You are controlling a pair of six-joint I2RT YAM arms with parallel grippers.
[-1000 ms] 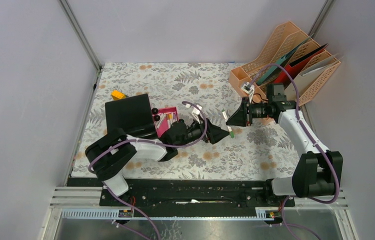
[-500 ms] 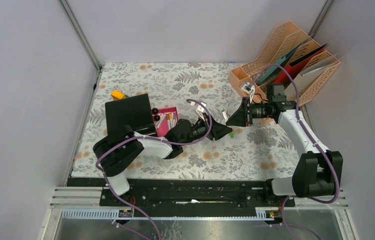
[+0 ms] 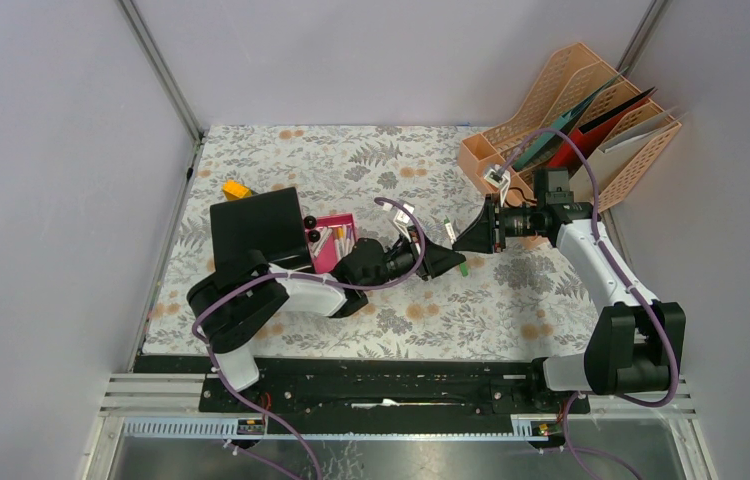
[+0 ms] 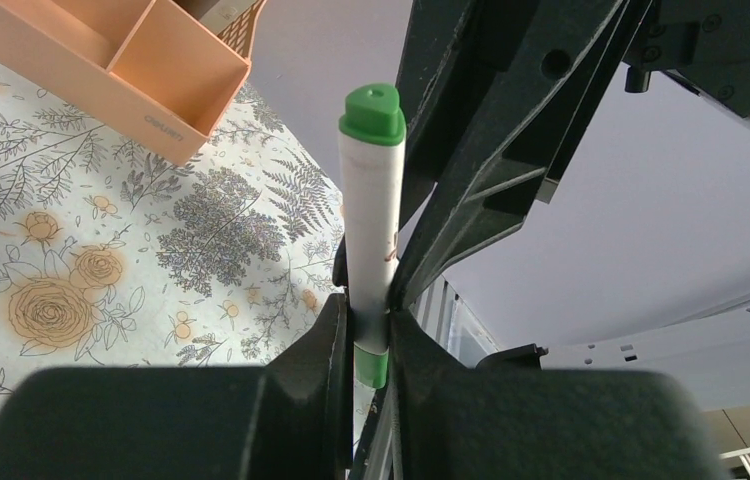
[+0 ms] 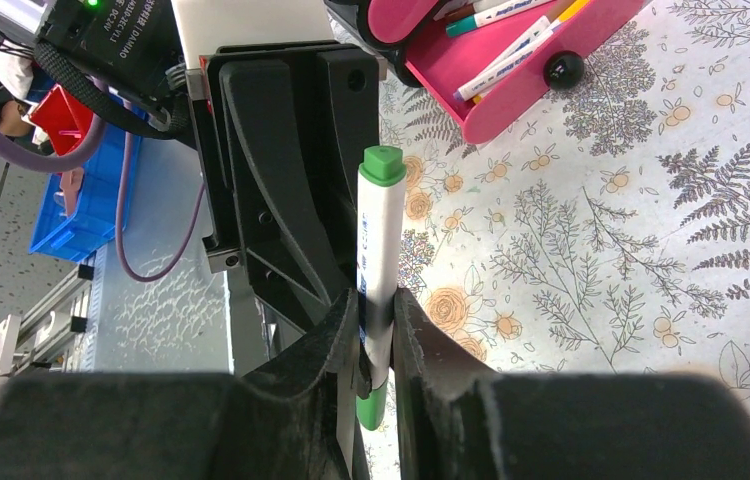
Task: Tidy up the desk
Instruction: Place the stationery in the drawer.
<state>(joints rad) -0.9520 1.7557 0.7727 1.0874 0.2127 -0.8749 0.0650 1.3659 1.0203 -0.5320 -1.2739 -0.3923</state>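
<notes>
- Pale grey walls [image 3: 51,150] close in the desk [image 3: 351,160] on its left, back and right.
- Metal posts [image 3: 163,75] stand in both back corners.
- A black rail [image 3: 371,385] runs along the near edge, with a shiny metal sheet [image 3: 411,450] below it.
- The light is soft and even.

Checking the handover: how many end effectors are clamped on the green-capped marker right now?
2. The left end effector reaches in from the left and the right end effector from the right; both pinch the green-capped marker over the middle of the desk.
</notes>
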